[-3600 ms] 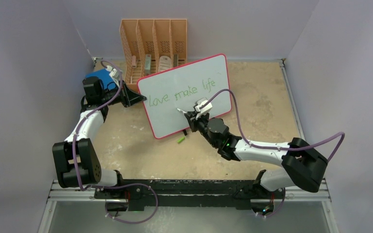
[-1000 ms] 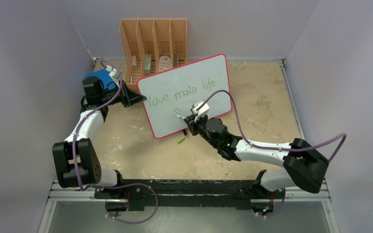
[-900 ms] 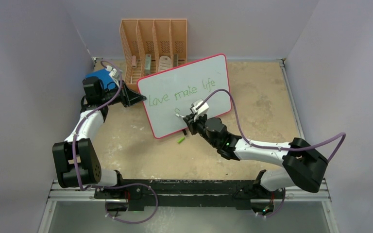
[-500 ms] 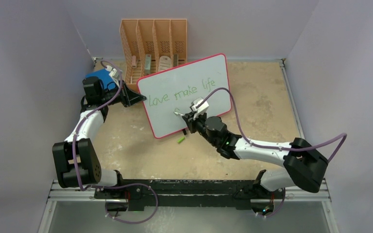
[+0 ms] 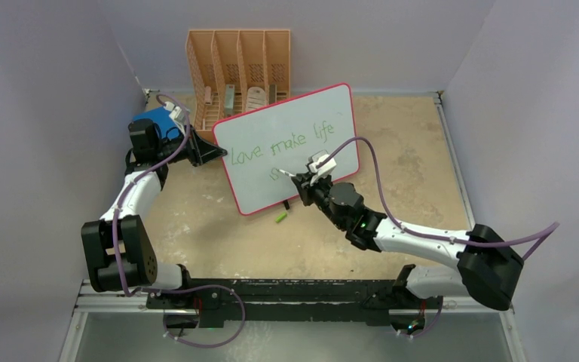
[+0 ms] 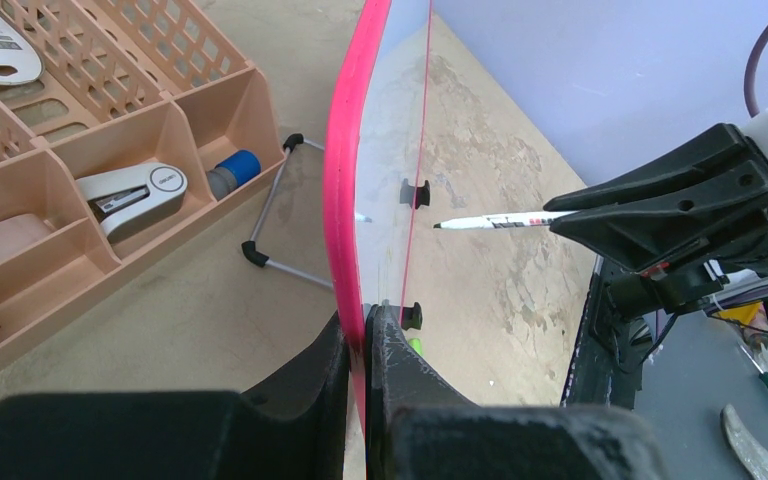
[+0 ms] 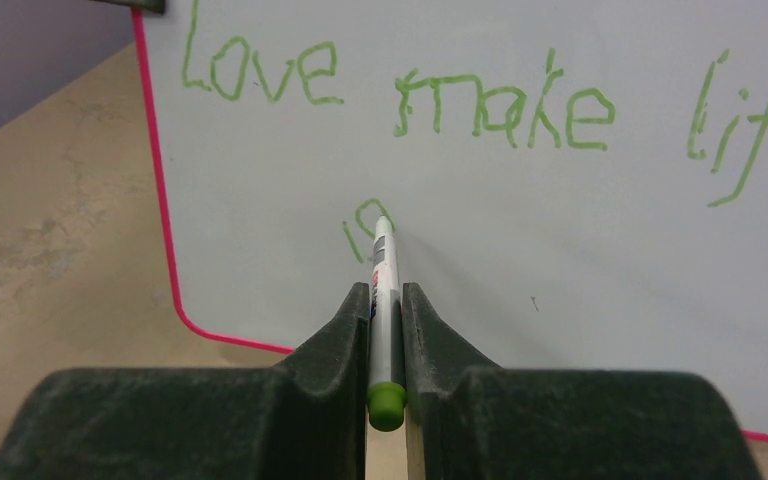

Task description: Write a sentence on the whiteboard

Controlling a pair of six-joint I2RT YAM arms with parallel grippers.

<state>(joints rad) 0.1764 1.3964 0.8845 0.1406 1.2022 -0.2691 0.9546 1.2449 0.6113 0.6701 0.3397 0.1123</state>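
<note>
"Love make life" runs in green across the top of the board (image 5: 286, 124), but the sentence (image 7: 500, 105) looks unfinished. Only a first curl of a second line sits below it, so at least one more word seems left to write. The board stands propped on the counter (image 5: 415, 166) before a rack (image 5: 237, 60), its face toward the arms. Its long axis runs left to right, skewed so the right end sits farther back. The left tool (image 6: 363, 325) is clenched on its left rim; the right tool (image 7: 385, 300) grasps a marker (image 7: 383, 262), tip at the fresh stroke.
</note>
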